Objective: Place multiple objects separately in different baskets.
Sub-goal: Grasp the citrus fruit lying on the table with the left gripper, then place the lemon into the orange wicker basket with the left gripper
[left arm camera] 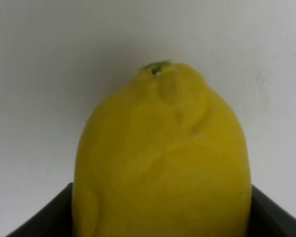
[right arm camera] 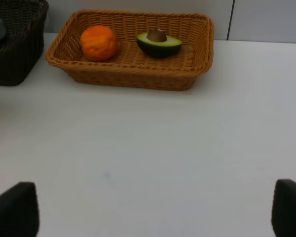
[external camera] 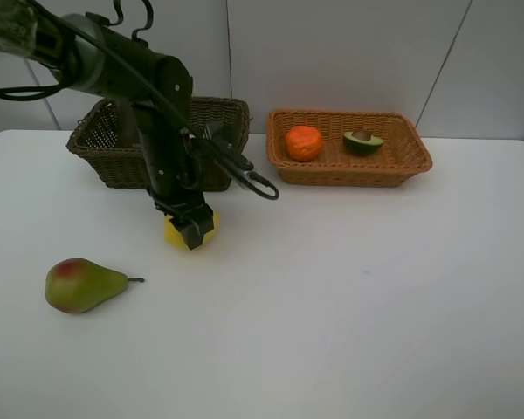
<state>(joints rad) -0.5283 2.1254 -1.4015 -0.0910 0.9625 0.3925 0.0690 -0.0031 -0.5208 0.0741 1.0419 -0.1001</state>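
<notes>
White table [external camera: 349, 314] carries the lemon [left arm camera: 163, 158], clasped inside the left hand [external camera: 192, 234]

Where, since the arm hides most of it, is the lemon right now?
In the exterior high view, the lemon is left of centre, low over the white table, in the left tool, just in front of the dark brown basket.

Clearance and obstructions, white table [external camera: 349, 332].
Open: right half and front of the tabletop, bare ahead of the right gripper [right arm camera: 150, 210], fingers spread wide; right end of the tan basket [external camera: 349, 173]. Blocked: left arm [external camera: 162, 131] standing before the dark basket [external camera: 113, 166], left gripper [external camera: 192, 231] clamped on the lemon [left arm camera: 148, 163]; pear [external camera: 80, 285] front-left; orange [external camera: 304, 142] and avocado half [external camera: 362, 141] in the tan basket's left and middle.
</notes>
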